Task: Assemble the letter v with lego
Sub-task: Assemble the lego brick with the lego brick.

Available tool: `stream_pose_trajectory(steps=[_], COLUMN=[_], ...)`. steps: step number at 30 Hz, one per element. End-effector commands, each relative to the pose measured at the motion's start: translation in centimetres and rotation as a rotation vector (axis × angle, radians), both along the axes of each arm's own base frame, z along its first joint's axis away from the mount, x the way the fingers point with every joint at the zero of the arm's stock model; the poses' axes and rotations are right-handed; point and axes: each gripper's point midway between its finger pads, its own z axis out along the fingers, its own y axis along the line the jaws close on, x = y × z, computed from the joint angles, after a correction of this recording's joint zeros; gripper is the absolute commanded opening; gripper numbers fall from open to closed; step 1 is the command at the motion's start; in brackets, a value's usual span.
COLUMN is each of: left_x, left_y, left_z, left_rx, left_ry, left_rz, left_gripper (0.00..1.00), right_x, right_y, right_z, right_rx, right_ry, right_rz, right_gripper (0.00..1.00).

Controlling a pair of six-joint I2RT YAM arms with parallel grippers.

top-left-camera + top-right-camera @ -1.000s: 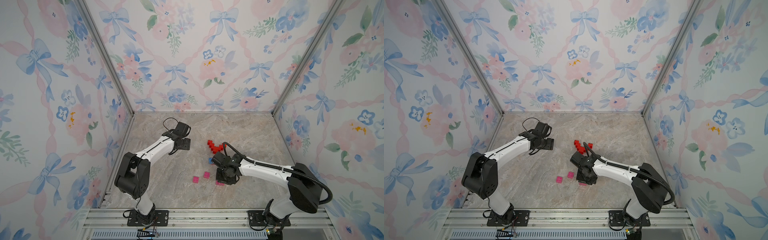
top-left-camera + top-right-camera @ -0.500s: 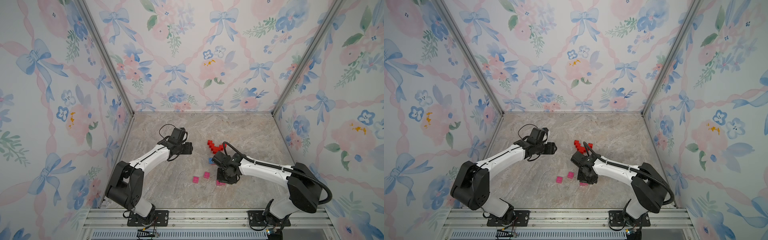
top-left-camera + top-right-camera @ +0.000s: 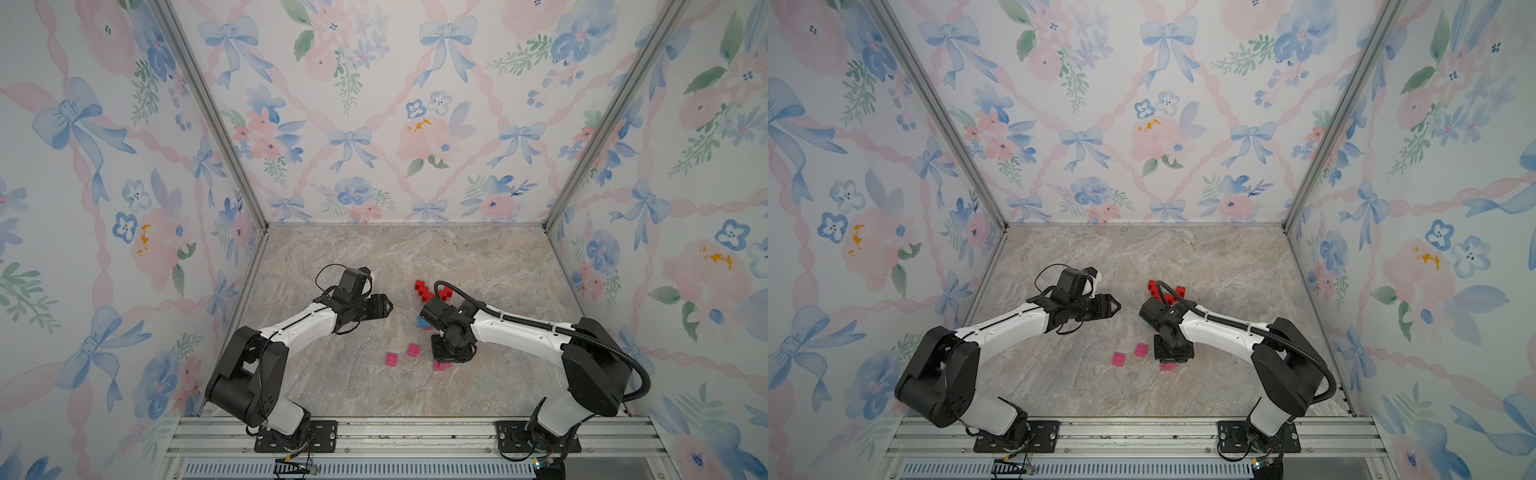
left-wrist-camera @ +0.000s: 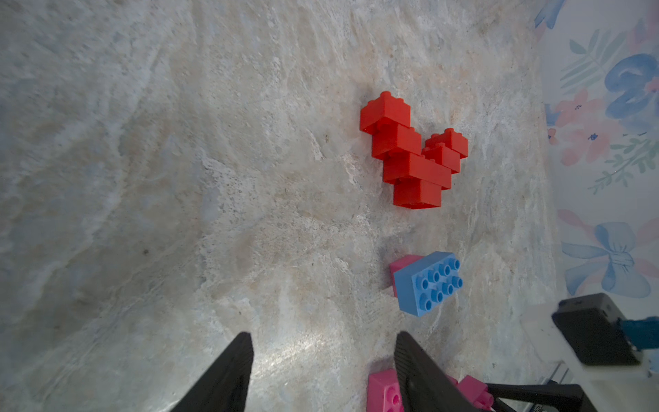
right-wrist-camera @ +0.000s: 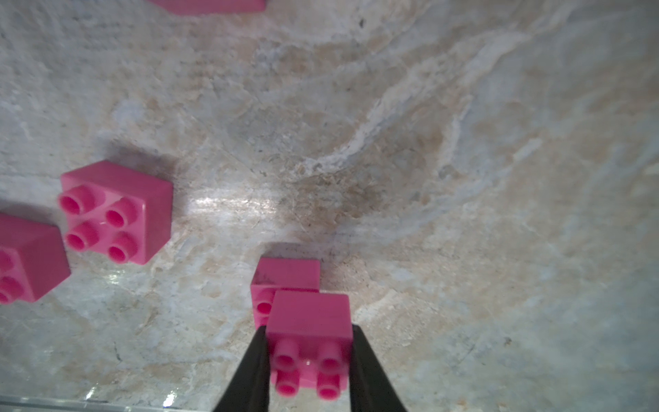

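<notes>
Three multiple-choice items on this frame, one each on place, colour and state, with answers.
1. Where does the blue brick lie?
A. beside a pink brick, apart from the red bricks
B. stacked on the red bricks
C. against the back wall

2. What colour is the held brick between the fingers of the right gripper?
A. red
B. blue
C. pink

3. How do the fingers of the left gripper stand?
A. shut on a brick
B. open, empty
C. shut, empty

1 A: it sits next to pink, clear of red.
2 C: the clamped brick is pink.
3 B: bare table shows between them.
</notes>
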Motion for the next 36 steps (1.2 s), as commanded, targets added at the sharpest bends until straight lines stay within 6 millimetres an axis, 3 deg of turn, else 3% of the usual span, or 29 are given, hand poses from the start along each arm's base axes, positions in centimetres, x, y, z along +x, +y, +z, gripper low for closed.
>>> stream_pose_trajectory(steps=[1, 15, 27, 36], left_x=[-0.1, -2.0, -2.0, -2.3], left_y=[-0.4, -4.2, -4.6, -5.3], left_z=[0.9, 0.9, 1.0, 0.4], left_rx=[-0.037, -0.175, -0.18, -0.181], left_ry=[-0.021, 0.012, 0.009, 0.028], left_rz=[0.009, -0.034, -0.043, -0.065], left_gripper=[0.65, 0.63, 0.63, 0.63], right_x=[-0.9, -0.8, -0.3, 0.0], right_y=[-3.3, -4.2, -2.0, -2.4], right_z=[-2.3, -2.4, 0.5, -0.1], right_rx=[-0.146, -0.13, 0.014, -0.016], right_ry=[0.069, 0.049, -0.001, 0.001], right_rz=[0.013, -0.001, 0.1, 0.161], right_gripper=[0.0, 0.0, 0.0, 0.0])
